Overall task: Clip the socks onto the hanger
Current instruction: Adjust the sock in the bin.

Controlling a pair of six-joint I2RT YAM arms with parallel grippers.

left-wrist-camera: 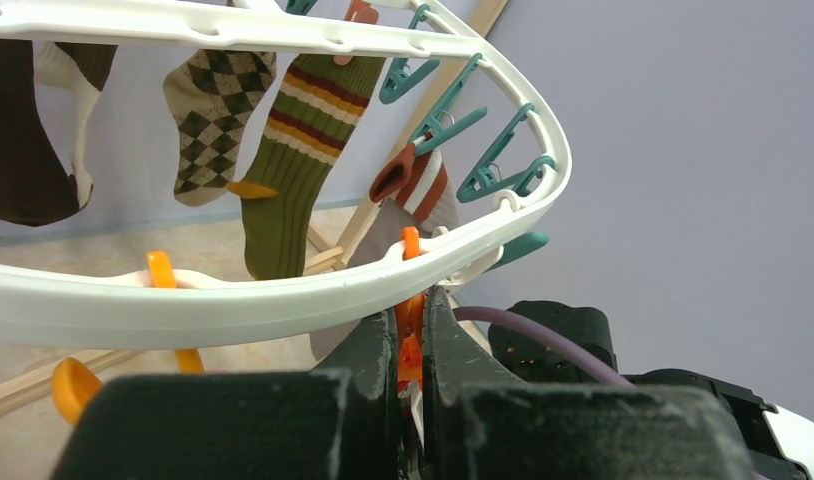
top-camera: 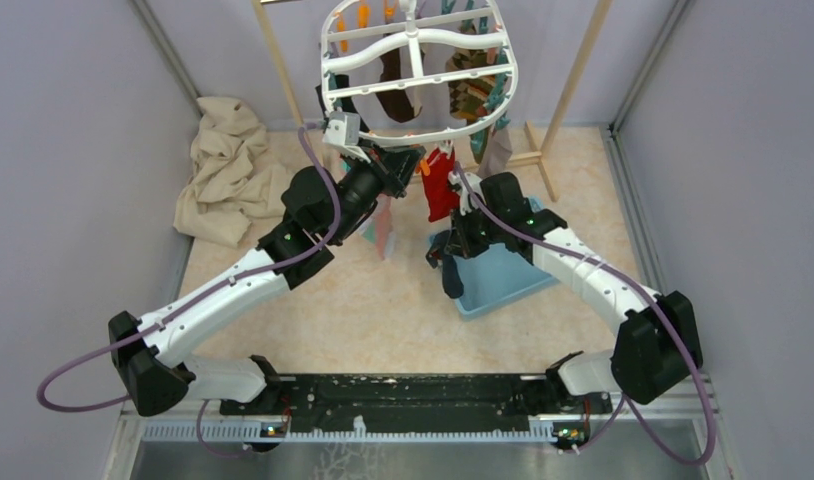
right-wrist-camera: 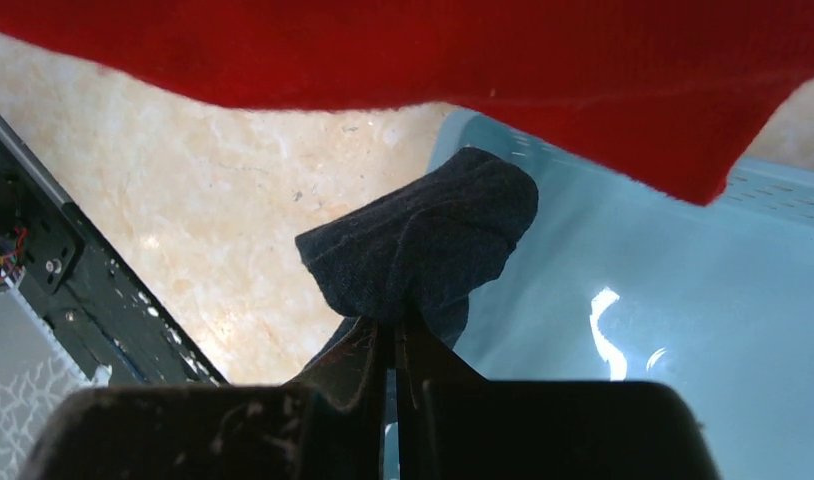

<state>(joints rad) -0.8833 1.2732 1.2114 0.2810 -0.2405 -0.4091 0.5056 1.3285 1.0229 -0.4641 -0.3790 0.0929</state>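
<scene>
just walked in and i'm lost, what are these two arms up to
The left hand is pinched shut on an orange peg under the near rim of the white drying hanger. The right hand is shut on the navy sock, holding it above the blue basket. The red sock already hangs from the hanger, apparently clipped. The navy sock is not yet clipped.

red sock (right-wrist-camera: 433, 60) cropped, hanger (top-camera: 415, 55) top cut off
</scene>
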